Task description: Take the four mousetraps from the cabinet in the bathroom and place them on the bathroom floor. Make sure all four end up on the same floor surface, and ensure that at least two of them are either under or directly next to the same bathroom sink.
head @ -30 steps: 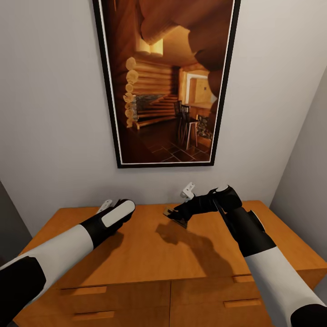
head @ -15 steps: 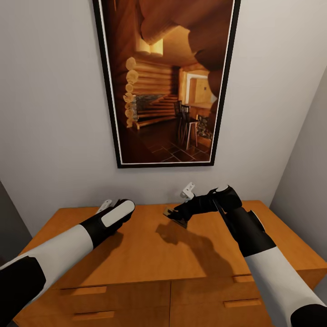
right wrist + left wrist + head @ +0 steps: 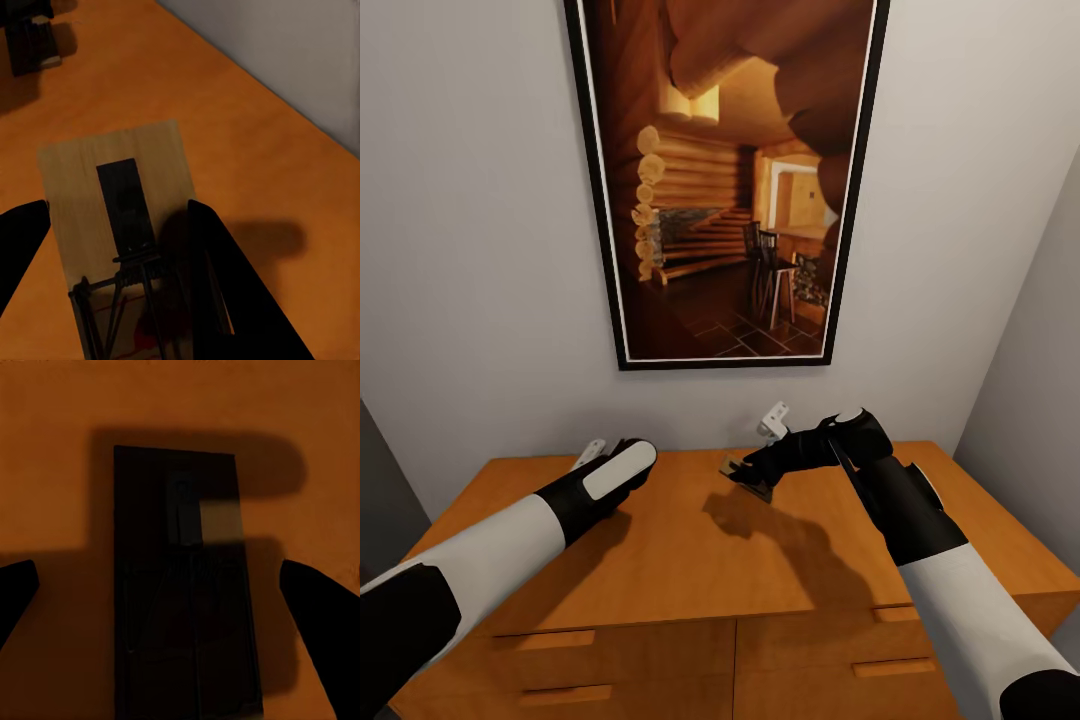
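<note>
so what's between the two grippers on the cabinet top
Bare wood of the cabinet, plus the right arm's shadow, in the head view. Each gripper, left and right, is over its own mousetrap.

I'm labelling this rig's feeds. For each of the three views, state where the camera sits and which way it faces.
Head view: high on the robot, facing forward and down at the cabinet top and a framed picture; both forearms show.
Left wrist view: above the cabinet top, looking down on a dark mousetrap between the left gripper fingers.
Right wrist view: along the right gripper, whose fingers straddle a pale mousetrap.
Shared: head and right wrist views both show the right gripper's mousetrap.
</note>
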You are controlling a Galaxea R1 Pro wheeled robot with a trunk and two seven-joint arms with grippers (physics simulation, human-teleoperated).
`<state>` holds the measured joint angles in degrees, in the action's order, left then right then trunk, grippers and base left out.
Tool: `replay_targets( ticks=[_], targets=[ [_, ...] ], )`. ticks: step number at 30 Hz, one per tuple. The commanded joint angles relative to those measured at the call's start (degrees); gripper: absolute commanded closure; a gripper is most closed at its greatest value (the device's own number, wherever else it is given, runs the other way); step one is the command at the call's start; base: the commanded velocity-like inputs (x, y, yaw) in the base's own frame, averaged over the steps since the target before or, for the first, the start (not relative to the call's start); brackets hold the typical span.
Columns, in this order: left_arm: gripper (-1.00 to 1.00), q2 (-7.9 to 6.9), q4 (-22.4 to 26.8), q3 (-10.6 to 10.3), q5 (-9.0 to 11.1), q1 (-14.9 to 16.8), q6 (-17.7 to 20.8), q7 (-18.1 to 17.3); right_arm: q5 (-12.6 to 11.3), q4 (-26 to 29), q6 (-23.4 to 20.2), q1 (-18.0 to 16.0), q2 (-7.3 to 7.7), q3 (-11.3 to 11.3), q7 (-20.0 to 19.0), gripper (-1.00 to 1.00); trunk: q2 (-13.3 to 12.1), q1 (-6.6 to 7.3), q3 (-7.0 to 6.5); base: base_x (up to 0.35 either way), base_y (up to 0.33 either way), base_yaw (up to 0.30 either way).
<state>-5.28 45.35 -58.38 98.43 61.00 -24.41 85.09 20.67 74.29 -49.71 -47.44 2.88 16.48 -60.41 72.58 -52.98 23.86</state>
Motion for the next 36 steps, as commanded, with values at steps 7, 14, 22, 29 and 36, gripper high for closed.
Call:
replay_targets(
  ticks=[7, 14, 22, 29, 36],
  targets=[
    [1.0, -0.08, 0.13, -0.24, 0.38, -4.31, -0.11, 0.05, 0.6, 0.07, -0.19, -0.07, 0.02, 0.04, -0.5, 1.0, 0.03, -0.02, 0.09, 0.0, 0.0, 0.0],
    [1.0, -0.08, 0.12, -0.24, 0.37, -4.31, -0.11, -0.01, 0.6, 0.07, -0.19, -0.07, 0.02, 0.04, -0.5, 1.0, 0.03, -0.02, 0.09, 0.0, 0.0, 0.0],
    [1.0, -0.08, 0.29, -0.24, 0.36, -4.31, -0.11, 0.0, 0.6, 0.06, -0.21, -0.08, 0.02, 0.04, -0.5, 1.0, 0.03, -0.02, 0.09, 0.0, 0.0, 0.0],
    [1.0, -0.07, 4.81, 0.62, 0.36, -4.31, -0.04, 0.38, 0.6, -0.01, -0.18, -0.05, 0.02, 0.04, -0.5, 1.0, 0.03, -0.02, 0.09, 0.0, 0.0, 0.0],
    [1.0, -0.16, 12.26, 2.69, 0.26, -4.31, 0.07, 2.83, 0.6, -0.02, -0.2, -0.02, 0.02, 0.04, -0.5, 1.0, 0.03, -0.02, 0.09, 0.0, 0.0, 0.0]
  ],
)
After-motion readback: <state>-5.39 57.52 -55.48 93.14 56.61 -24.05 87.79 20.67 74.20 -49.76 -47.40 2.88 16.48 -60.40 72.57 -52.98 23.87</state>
